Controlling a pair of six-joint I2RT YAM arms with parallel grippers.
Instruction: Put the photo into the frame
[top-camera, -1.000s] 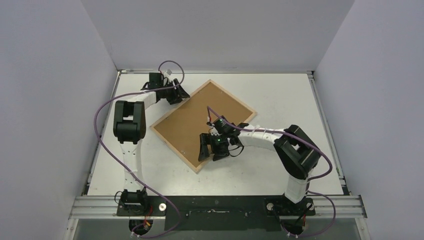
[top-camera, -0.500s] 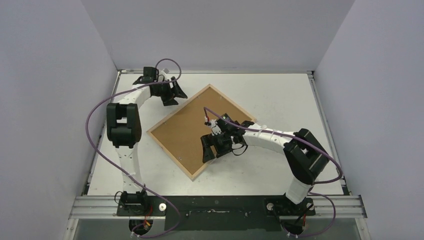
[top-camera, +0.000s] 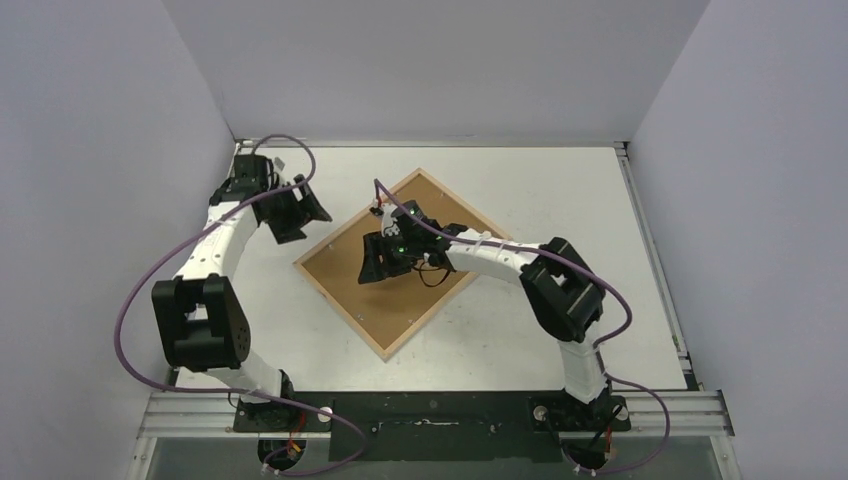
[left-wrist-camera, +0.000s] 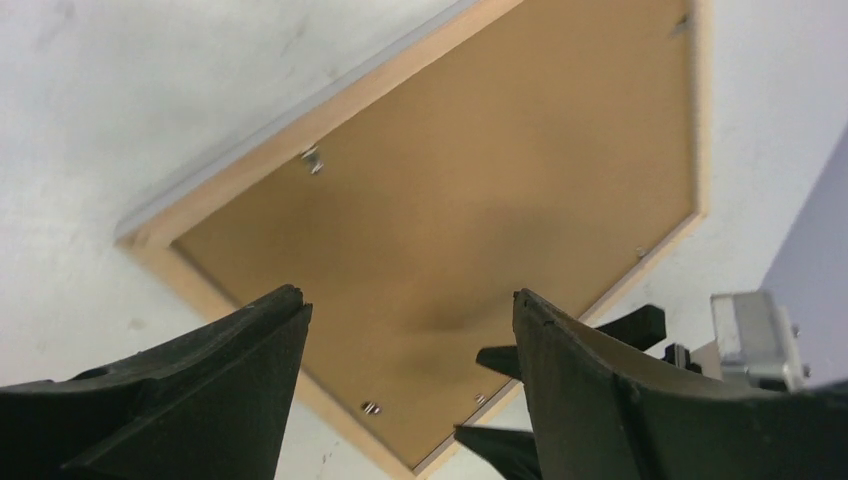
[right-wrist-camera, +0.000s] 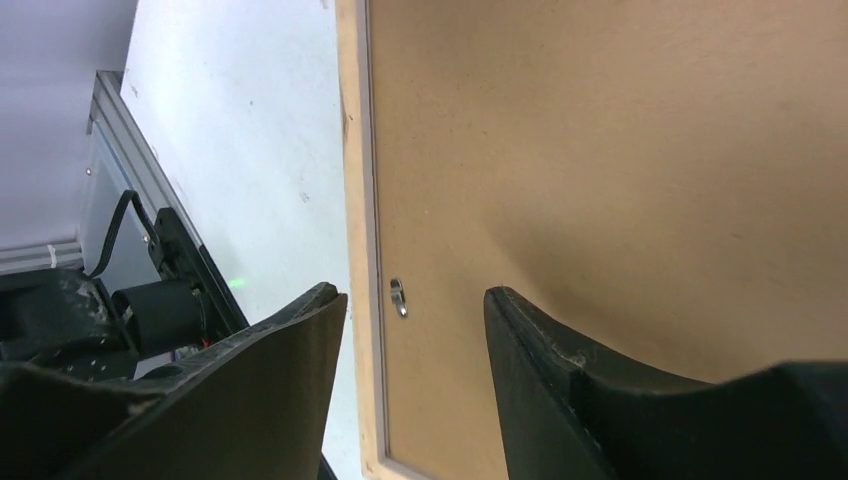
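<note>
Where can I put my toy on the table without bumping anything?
Bare: the far right corner of the table, between the frame, back wall and right wall; also the near strip between the arm bases. Crowded: around the frame, where the left gripper and right gripper hover.

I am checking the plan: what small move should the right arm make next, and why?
Probably lower the right fingers onto the metal tab at the frame rim: they stand open and empty with the tab just ahead, and the backing board sits in the frame.
</note>
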